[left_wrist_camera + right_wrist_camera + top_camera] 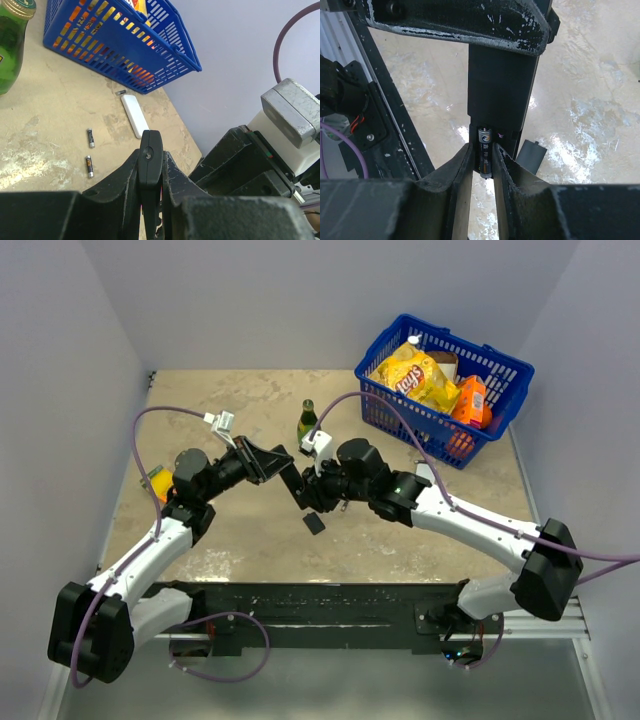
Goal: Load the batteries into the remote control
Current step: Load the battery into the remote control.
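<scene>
My left gripper [283, 468] is shut on the black remote control [294, 483] and holds it above the table; in the left wrist view the remote [150, 155] shows end-on between the fingers. My right gripper [320, 496] is partly open around a battery [485, 151] that sits in the open battery bay at the end of the remote [502, 90]. Three more batteries [90, 138] [89, 166] lie loose on the table. The small black cover piece [314, 523] lies on the table under the grippers and also shows in the right wrist view [530, 156].
A green bottle [307, 421] stands just behind the grippers. A blue basket [500, 365] with snack packs stands at the back right. A flat white device [134, 115] lies near the basket. An orange-and-yellow object [157, 483] lies at the left edge.
</scene>
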